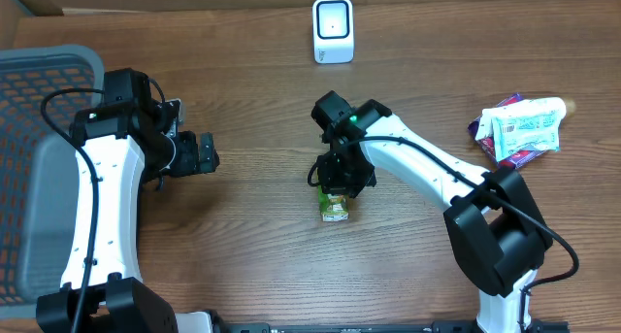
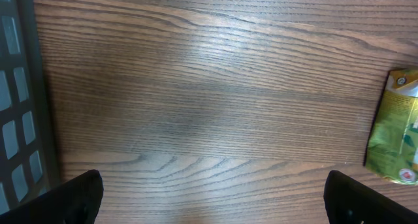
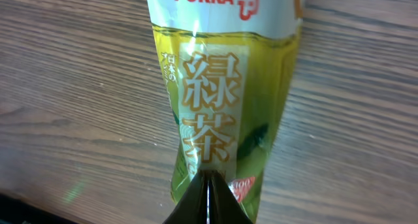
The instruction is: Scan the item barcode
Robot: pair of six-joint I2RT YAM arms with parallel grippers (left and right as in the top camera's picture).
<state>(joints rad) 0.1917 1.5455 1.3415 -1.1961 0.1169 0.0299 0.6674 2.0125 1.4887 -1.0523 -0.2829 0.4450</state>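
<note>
tea carton [image 3: 222, 113] against closed right gripper [image 3: 209, 185]

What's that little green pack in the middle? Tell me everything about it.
The green tea pack is small, glossy and yellow-green, with a white band bearing red POKKA lettering and gold characters down its front. It is at the middle of the wooden table, and the right gripper is shut just above one end.
</note>
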